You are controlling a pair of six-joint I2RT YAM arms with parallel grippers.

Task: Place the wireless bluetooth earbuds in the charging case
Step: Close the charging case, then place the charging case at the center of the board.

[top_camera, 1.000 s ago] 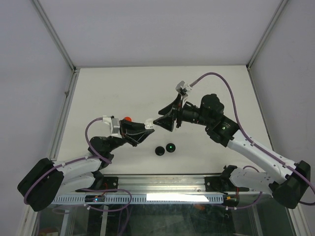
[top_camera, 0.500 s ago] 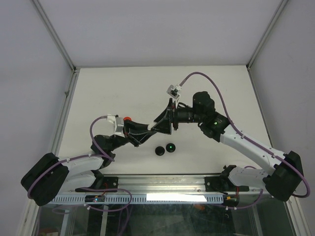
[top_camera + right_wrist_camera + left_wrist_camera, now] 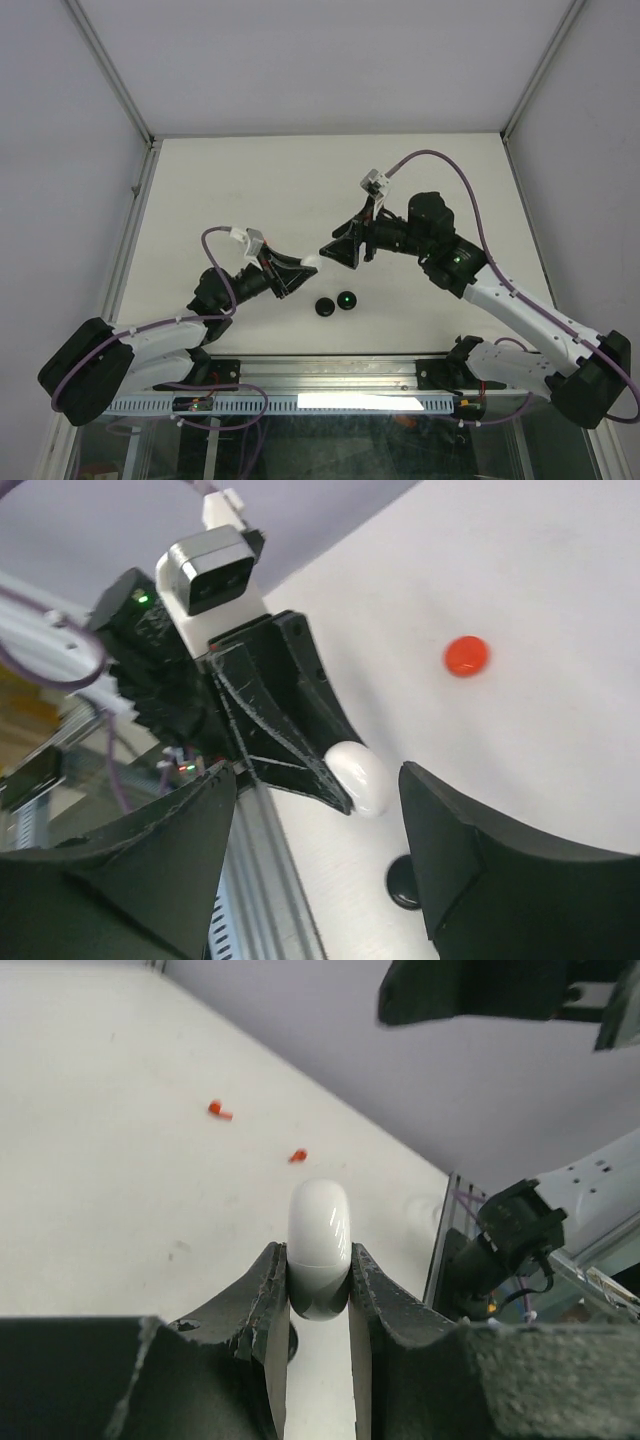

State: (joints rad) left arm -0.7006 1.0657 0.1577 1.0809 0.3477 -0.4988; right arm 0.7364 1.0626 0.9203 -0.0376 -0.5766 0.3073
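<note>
My left gripper (image 3: 318,1255) is shut on a closed white pill-shaped charging case (image 3: 319,1230) and holds it above the table. The case also shows in the top view (image 3: 310,261) and in the right wrist view (image 3: 360,777). My right gripper (image 3: 338,247) is open and empty, its jaws spread wide just right of the case without touching it; the right wrist view (image 3: 318,780) shows this too. Two tiny red earbuds (image 3: 220,1110) (image 3: 298,1156) lie on the table beyond the case. They do not show in the top view.
Two black round discs (image 3: 323,307) (image 3: 346,299), one with a green light, lie on the table below the grippers. A red round disc (image 3: 466,656) lies farther out. The table's metal front rail (image 3: 330,372) runs along the near edge.
My right gripper was close against the case half a second ago and has drawn back to the right. My left wrist has turned and moved down, still holding the case.
</note>
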